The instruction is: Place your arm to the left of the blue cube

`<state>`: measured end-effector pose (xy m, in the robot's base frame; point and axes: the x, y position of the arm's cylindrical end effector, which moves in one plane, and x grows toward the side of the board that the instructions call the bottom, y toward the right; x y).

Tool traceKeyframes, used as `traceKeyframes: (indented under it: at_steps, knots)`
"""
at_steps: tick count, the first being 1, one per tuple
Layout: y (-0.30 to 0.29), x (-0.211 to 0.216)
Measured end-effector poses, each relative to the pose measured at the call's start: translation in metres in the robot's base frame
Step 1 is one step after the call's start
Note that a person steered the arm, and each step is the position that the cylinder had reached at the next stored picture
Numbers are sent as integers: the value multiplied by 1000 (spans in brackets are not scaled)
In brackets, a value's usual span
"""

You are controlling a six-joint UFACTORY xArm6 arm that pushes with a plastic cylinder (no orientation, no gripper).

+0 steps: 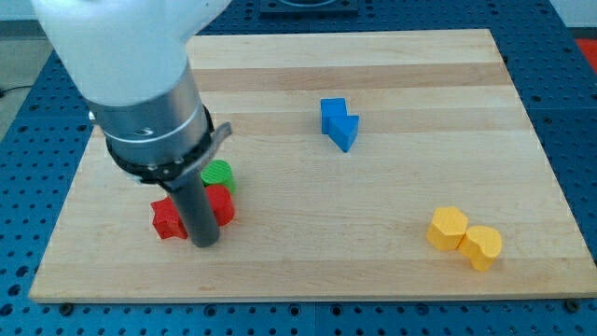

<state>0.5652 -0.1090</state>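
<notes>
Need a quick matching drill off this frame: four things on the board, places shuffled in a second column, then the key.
Things:
1. blue block
2. yellow blocks
3. green block
4. my tip

Places:
A. view's bottom right
B. against the red blocks, view's lower left
C. just above the red blocks
D. above centre, touching a triangle

Pairs: 1-D, 2-A, 3-C, 4-B

Blue, two — yellow, two
</notes>
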Motion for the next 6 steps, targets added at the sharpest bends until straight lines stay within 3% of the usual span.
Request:
traceKeyframes:
  at_steps: [1, 2, 4, 6]
  knots:
    - [75, -3]
    - [101, -46]
    - [60, -70]
    - [74, -104]
